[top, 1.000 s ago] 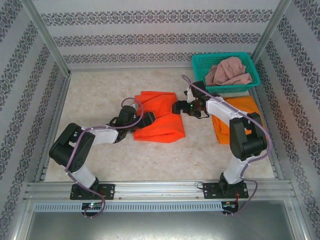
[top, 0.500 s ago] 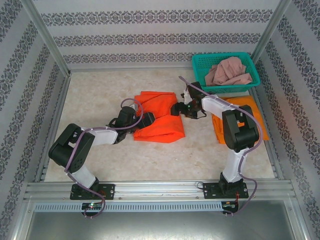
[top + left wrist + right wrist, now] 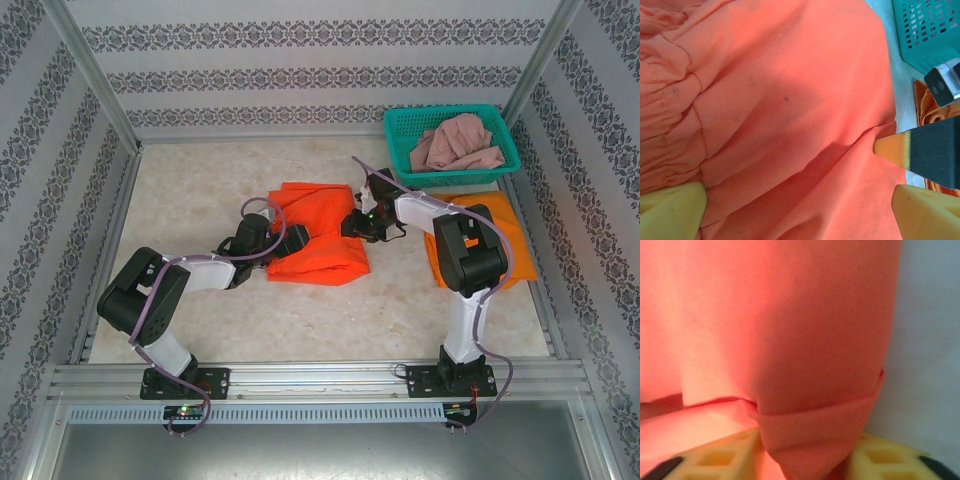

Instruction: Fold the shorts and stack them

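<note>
The red-orange shorts (image 3: pixel 318 242) lie partly folded at the table's middle, and their gathered waist (image 3: pixel 665 100) shows in the left wrist view. My left gripper (image 3: pixel 294 239) rests on their left side, open, its yellow fingers (image 3: pixel 670 210) spread wide over the cloth. My right gripper (image 3: pixel 353 225) is at their right edge, closing on a fold of the red-orange cloth (image 3: pixel 810 430). Folded yellow-orange shorts (image 3: pixel 492 232) lie on the right, partly under the right arm. Dusty pink shorts (image 3: pixel 458 145) lie crumpled in the basket.
The teal mesh basket (image 3: pixel 499 120) stands at the back right, just behind the yellow-orange shorts, and its corner (image 3: pixel 927 30) shows in the left wrist view. Patterned walls and metal posts close in the table. Bare tabletop (image 3: pixel 190 190) stretches to the left and front.
My right gripper has shifted slightly left and nearer along the shorts' right edge, and the right arm's elbow has swung left. The left arm has stayed still.
</note>
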`<move>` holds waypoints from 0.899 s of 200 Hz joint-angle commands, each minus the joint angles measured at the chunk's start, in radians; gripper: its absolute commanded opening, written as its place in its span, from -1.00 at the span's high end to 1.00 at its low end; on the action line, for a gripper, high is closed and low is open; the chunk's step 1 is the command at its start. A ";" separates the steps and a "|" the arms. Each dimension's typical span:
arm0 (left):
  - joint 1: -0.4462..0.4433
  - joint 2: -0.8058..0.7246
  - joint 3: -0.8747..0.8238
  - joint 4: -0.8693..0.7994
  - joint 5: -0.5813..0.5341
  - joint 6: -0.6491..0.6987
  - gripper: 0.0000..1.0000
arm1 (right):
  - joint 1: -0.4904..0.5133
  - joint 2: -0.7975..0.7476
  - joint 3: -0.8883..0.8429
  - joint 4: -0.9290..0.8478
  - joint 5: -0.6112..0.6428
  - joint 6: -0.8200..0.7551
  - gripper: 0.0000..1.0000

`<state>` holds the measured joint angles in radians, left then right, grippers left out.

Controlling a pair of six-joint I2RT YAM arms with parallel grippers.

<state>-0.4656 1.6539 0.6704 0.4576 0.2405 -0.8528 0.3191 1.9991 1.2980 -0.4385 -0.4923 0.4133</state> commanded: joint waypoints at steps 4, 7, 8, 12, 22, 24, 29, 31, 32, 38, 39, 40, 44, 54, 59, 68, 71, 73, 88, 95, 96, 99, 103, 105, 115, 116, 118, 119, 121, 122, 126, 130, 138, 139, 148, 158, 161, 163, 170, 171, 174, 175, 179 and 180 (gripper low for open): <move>-0.006 0.018 -0.049 -0.140 -0.023 -0.035 -0.92 | 0.017 0.019 0.024 0.006 0.004 0.026 0.48; -0.005 0.015 -0.050 -0.140 -0.023 -0.036 -0.92 | 0.019 0.016 0.023 0.004 0.015 0.025 0.52; -0.006 0.013 -0.049 -0.140 -0.024 -0.037 -0.92 | 0.019 0.016 0.023 0.002 0.018 0.025 0.53; -0.005 0.005 -0.049 -0.140 -0.025 -0.037 -0.92 | 0.020 0.012 0.023 -0.001 0.035 0.020 0.58; -0.006 -0.018 -0.049 -0.141 -0.026 -0.036 -0.92 | 0.024 -0.006 0.023 -0.021 0.080 0.008 0.69; -0.005 -0.023 -0.048 -0.143 -0.027 -0.035 -0.92 | 0.026 -0.011 0.023 -0.025 0.088 0.005 0.71; -0.006 -0.037 -0.047 -0.147 -0.030 -0.033 -0.92 | 0.027 -0.024 0.023 -0.036 0.115 -0.002 0.77; -0.007 -0.042 -0.047 -0.149 -0.032 -0.032 -0.92 | 0.026 -0.030 0.023 -0.042 0.125 -0.005 0.80; -0.006 -0.046 -0.047 -0.150 -0.034 -0.031 -0.92 | 0.026 -0.033 0.022 -0.045 0.131 -0.008 0.82; -0.006 -0.065 -0.045 -0.158 -0.037 -0.026 -0.93 | 0.029 -0.052 0.021 -0.063 0.168 -0.020 0.89; -0.006 -0.068 -0.044 -0.160 -0.039 -0.024 -0.93 | 0.029 -0.056 0.021 -0.067 0.175 -0.022 0.91; -0.006 -0.072 -0.043 -0.161 -0.039 -0.024 -0.93 | 0.029 -0.059 0.021 -0.070 0.182 -0.024 0.92; -0.007 -0.084 -0.042 -0.168 -0.043 -0.021 -0.94 | 0.029 -0.074 0.021 -0.083 0.208 -0.031 0.99; -0.005 -0.117 -0.041 -0.186 -0.054 -0.012 -0.96 | 0.031 -0.112 0.026 -0.129 0.275 -0.058 1.00; -0.004 -0.134 -0.040 -0.196 -0.058 -0.008 -0.97 | 0.033 -0.130 0.032 -0.159 0.319 -0.074 1.00; -0.002 -0.162 -0.038 -0.212 -0.064 0.000 -0.99 | 0.036 -0.160 0.044 -0.218 0.391 -0.106 1.00; -0.003 -0.172 -0.038 -0.217 -0.067 0.001 -1.00 | 0.037 -0.170 0.049 -0.239 0.415 -0.117 1.00; -0.003 -0.179 -0.037 -0.220 -0.069 0.003 -1.00 | 0.038 -0.175 0.052 -0.252 0.427 -0.126 1.00; -0.001 -0.221 -0.039 -0.235 -0.076 0.013 -1.00 | 0.041 -0.214 0.081 -0.359 0.541 -0.182 1.00; 0.000 -0.237 -0.039 -0.242 -0.079 0.015 -1.00 | 0.041 -0.228 0.095 -0.409 0.589 -0.205 1.00; 0.001 -0.240 -0.039 -0.243 -0.079 0.016 -1.00 | 0.042 -0.230 0.097 -0.415 0.596 -0.209 1.00; 0.000 -0.246 -0.039 -0.246 -0.080 0.017 -1.00 | 0.043 -0.235 0.103 -0.434 0.615 -0.218 1.00; 0.001 -0.255 -0.040 -0.248 -0.080 0.018 -1.00 | 0.043 -0.241 0.110 -0.459 0.639 -0.232 1.00; 0.000 -0.259 -0.039 -0.250 -0.082 0.021 -1.00 | 0.043 -0.244 0.113 -0.470 0.652 -0.241 1.00; 0.002 -0.276 -0.041 -0.252 -0.085 0.023 -1.00 | 0.043 -0.265 0.125 -0.515 0.717 -0.269 1.00; 0.002 -0.278 -0.040 -0.252 -0.086 0.023 -1.00 | 0.043 -0.267 0.126 -0.518 0.720 -0.271 1.00; 0.002 -0.281 -0.042 -0.252 -0.086 0.023 -1.00 | 0.043 -0.271 0.127 -0.526 0.734 -0.278 1.00; 0.002 -0.282 -0.042 -0.253 -0.086 0.023 -1.00 | 0.044 -0.273 0.128 -0.529 0.741 -0.281 1.00; 0.002 -0.284 -0.042 -0.252 -0.087 0.023 -1.00 | 0.044 -0.278 0.129 -0.537 0.753 -0.285 1.00; 0.002 -0.285 -0.042 -0.252 -0.088 0.022 -1.00 | 0.042 -0.279 0.130 -0.540 0.758 -0.287 1.00; 0.002 -0.289 -0.044 -0.252 -0.089 0.023 -1.00 | 0.042 -0.288 0.133 -0.553 0.782 -0.296 1.00; 0.002 -0.293 -0.046 -0.252 -0.090 0.023 -1.00 | 0.039 -0.296 0.136 -0.563 0.800 -0.303 1.00; 0.003 -0.296 -0.048 -0.249 -0.090 0.022 -1.00 | 0.035 -0.314 0.143 -0.583 0.835 -0.314 1.00; 0.003 -0.296 -0.048 -0.249 -0.090 0.022 -1.00 | 0.034 -0.316 0.144 -0.585 0.838 -0.315 1.00; 0.005 -0.296 -0.050 -0.244 -0.088 0.020 -1.00 | 0.026 -0.335 0.153 -0.602 0.866 -0.325 1.00; 0.005 -0.293 -0.052 -0.235 -0.084 0.015 -1.00 | 0.017 -0.353 0.163 -0.617 0.890 -0.336 1.00; 0.006 -0.291 -0.052 -0.232 -0.082 0.014 -1.00 | 0.013 -0.358 0.166 -0.621 0.899 -0.338 1.00; 0.007 -0.290 -0.053 -0.230 -0.081 0.013 -1.00 | 0.011 -0.361 0.169 -0.625 0.905 -0.340 1.00; 0.007 -0.287 -0.053 -0.224 -0.076 0.011 -1.00 | 0.004 -0.372 0.178 -0.636 0.919 -0.348 1.00; 0.007 -0.287 -0.054 -0.223 -0.076 0.011 -1.00 | 0.003 -0.372 0.179 -0.638 0.921 -0.349 1.00; 0.006 -0.286 -0.054 -0.220 -0.073 0.010 -1.00 | -0.001 -0.376 0.184 -0.643 0.925 -0.353 1.00; 0.007 -0.286 -0.054 -0.220 -0.073 0.009 -1.00 | -0.001 -0.377 0.185 -0.644 0.927 -0.353 1.00; 0.007 -0.283 -0.055 -0.217 -0.073 0.009 -1.00 | -0.007 -0.381 0.191 -0.651 0.933 -0.358 1.00; 0.007 -0.283 -0.054 -0.217 -0.072 0.009 -1.00 | -0.007 -0.382 0.193 -0.652 0.934 -0.359 1.00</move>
<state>-0.4644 1.3705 0.6315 0.2420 0.1711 -0.8547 0.3416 1.6711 1.4357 -0.9947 0.3050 0.1143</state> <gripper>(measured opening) 0.999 0.060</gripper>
